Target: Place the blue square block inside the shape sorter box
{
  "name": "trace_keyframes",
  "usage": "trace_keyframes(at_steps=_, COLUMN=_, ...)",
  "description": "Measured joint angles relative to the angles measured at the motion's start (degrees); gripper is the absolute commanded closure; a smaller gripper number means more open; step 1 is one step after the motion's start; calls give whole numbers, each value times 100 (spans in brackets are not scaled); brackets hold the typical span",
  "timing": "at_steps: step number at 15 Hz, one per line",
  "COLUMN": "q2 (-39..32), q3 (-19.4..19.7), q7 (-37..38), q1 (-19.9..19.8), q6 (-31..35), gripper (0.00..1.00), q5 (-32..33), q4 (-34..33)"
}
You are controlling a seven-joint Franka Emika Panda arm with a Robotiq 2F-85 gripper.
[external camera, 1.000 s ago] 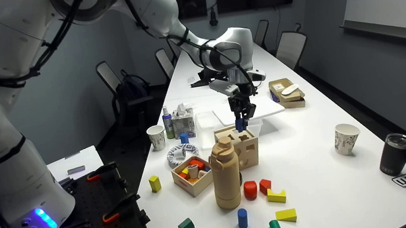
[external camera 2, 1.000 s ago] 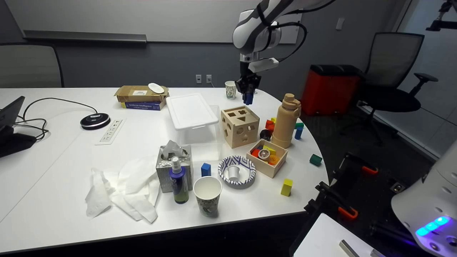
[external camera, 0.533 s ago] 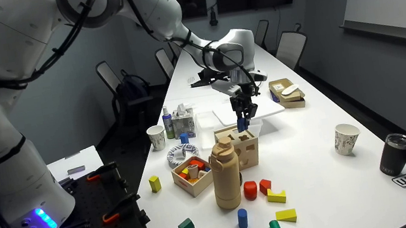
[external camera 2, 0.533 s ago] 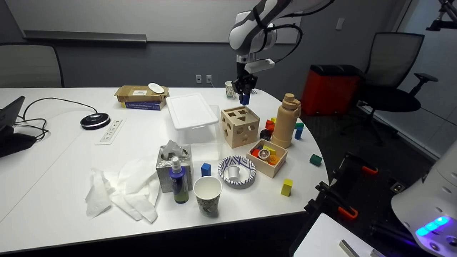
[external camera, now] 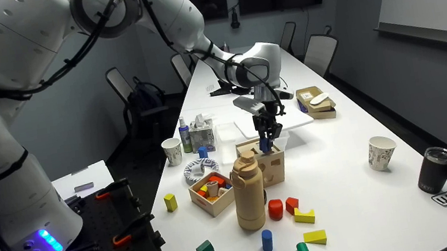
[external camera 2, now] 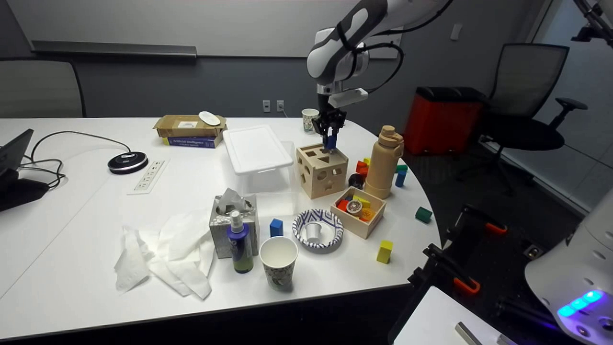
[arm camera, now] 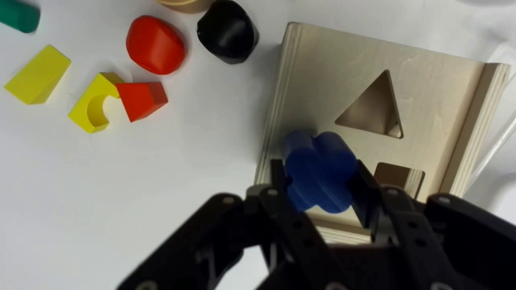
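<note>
My gripper [arm camera: 318, 173] is shut on a blue four-lobed block [arm camera: 322, 173], with one finger on each side. The wooden shape sorter box [arm camera: 330, 60] lies under it, with triangular and square holes showing in its top. In both exterior views the held block [external camera: 265, 144] [external camera 2: 330, 142] is low over the top of the box [external camera: 280, 174] [external camera 2: 317, 189], at the clover-shaped hole. The held block hides that hole in the wrist view; I cannot tell whether it has entered it. A blue square block [external camera 2: 276, 227] stands on the table beside the tissue box, apart from the gripper.
A tan bottle [external camera: 249, 197] stands close to the box. A wooden tray [external camera 2: 352, 227] of coloured pieces and a patterned bowl [external camera 2: 298, 218] are nearby. A clear bin with a white lid [external camera 2: 258, 148] is beside the box. Red blocks [arm camera: 155, 44] and yellow blocks [arm camera: 38, 74] lie around.
My gripper has moved down with the blue four-lobed block, from above the box to its top surface. It stays shut on the block. The things on the table have not moved.
</note>
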State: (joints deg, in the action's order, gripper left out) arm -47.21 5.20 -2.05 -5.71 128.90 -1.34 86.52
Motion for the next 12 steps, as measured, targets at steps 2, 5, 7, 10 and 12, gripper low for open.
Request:
trace_keyframes(at_steps=2, q2=-59, q3=0, q7=0, q1=-5, q6=0, gripper=83, q5=0, q4=-40)
trace_keyframes(at_steps=5, q2=-105, q3=-2, q7=0, q1=-5, q6=6, gripper=83, q5=0, q4=-81)
trace_keyframes(at_steps=7, q2=-133, q3=-5, q7=0, q1=-5, q6=13, gripper=83, q5=0, q4=-130)
trace_keyframes(at_steps=10, q2=-192, q3=-6, q7=1, q1=-9, q6=47, gripper=83, q5=0, q4=-206)
trace_keyframes(at_steps=12, q2=-243, q3=-6, q7=3, q1=-21, q6=100, gripper=83, q5=0, q4=-253)
